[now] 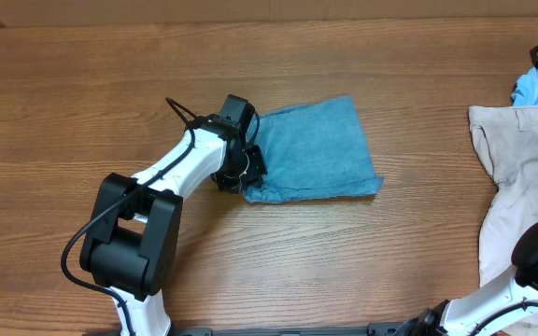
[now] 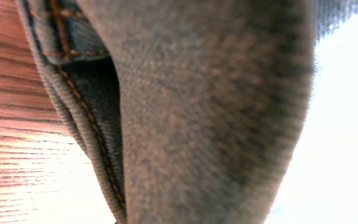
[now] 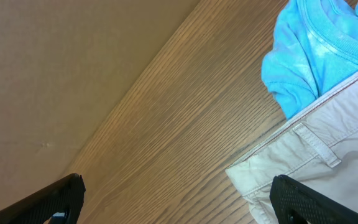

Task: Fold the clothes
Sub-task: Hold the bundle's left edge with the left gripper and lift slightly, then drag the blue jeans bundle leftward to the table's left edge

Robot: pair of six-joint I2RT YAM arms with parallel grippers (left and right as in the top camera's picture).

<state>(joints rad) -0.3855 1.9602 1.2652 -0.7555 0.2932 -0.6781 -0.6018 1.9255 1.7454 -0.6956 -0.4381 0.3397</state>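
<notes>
Left pincer [image 1: 242,175] at jeans [image 1: 318,149] edge, grip unclear; right pincer [image 3: 176,190] gapes empty near cream trousers [image 3: 334,155], blue shirt [image 3: 309,50] beside

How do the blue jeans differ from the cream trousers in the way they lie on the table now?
The jeans are blue denim; the trousers are cream. The jeans lie folded into a compact shape near the middle of the table; the trousers lie loose and rumpled at its right edge, partly out of the overhead view. Both rest on the same wooden surface.
</notes>
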